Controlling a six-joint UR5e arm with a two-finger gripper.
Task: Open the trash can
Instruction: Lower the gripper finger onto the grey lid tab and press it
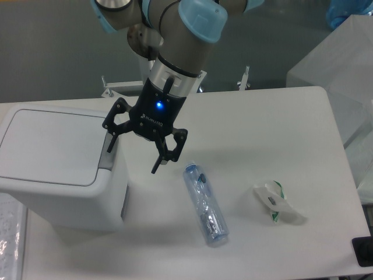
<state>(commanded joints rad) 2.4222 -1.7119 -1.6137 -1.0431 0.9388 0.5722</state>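
Your white bench carries the trash can at its left edge, lid flat and closed, grey push tab on the side facing the arm. The hand hangs just beside that tab with fingers spread wide, holding nothing. To open the can cleanly, you would likely bring one finger squarely down on the tab and press straight, not sideways. A clear bottle and a crumpled wrapper lie well apart to the right.
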